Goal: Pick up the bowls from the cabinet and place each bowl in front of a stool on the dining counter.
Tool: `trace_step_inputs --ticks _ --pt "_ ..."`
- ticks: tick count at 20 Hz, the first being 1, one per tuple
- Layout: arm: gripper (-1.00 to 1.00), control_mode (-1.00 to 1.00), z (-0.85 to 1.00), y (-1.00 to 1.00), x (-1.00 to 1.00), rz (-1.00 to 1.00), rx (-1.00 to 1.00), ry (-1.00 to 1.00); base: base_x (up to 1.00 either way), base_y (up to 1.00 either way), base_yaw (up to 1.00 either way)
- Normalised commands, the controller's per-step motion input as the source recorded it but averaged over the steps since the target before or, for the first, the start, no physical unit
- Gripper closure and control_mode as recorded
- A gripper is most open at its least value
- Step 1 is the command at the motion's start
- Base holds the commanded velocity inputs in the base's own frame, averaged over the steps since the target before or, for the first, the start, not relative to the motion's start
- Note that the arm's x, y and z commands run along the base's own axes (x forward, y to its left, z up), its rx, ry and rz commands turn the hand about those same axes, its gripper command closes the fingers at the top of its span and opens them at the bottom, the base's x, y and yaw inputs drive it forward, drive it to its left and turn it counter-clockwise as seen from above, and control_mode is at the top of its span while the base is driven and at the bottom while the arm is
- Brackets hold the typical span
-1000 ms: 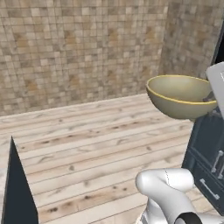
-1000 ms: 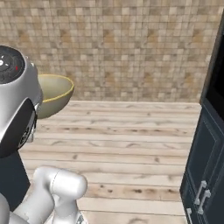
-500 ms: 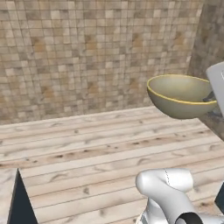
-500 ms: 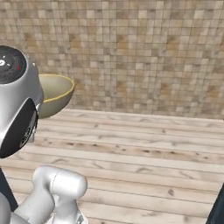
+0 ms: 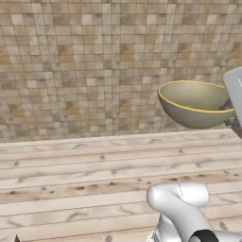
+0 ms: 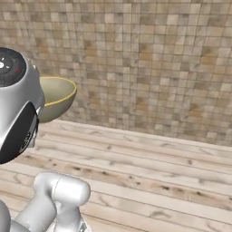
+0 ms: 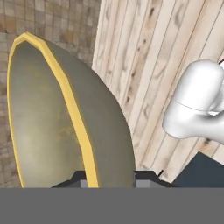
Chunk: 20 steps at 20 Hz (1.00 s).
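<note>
An olive-beige bowl (image 5: 194, 104) with a yellowish rim hangs in the air above the floor, tilted slightly. It also appears at the left of the right base view, bowl (image 6: 54, 97), partly behind my arm. In the hand view the bowl (image 7: 65, 122) stands on edge, and my gripper (image 7: 109, 177) is shut on its rim, one finger inside and one outside. The cabinet, the stool and the dining counter are out of view.
A beige and brown tiled wall (image 5: 94, 61) stands ahead, with light wooden plank floor (image 5: 94, 170) below it. A dark blue corner (image 7: 201, 170) shows at the lower right of the hand view.
Both base views have shifted with the base: the dark blue cabinets at the right and the dark shape at the lower left slid out of frame. The bowl stays held in the same grip.
</note>
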Motion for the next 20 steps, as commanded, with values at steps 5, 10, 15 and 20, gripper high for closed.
trace_step_inputs --ticks 5,10,15,20 --pt "1.00 1.00 0.00 0.00 0.00 0.00 0.00 0.00 1.00 -0.03 0.31" --pt "1.00 1.00 0.00 0.00 0.00 0.00 0.00 0.00 1.00 -0.02 0.40" --pt "1.00 1.00 0.00 0.00 0.00 0.00 0.00 0.00 1.00 0.00 0.53" --pt "1.00 1.00 0.00 0.00 0.00 0.00 0.00 0.00 1.00 0.00 0.60"
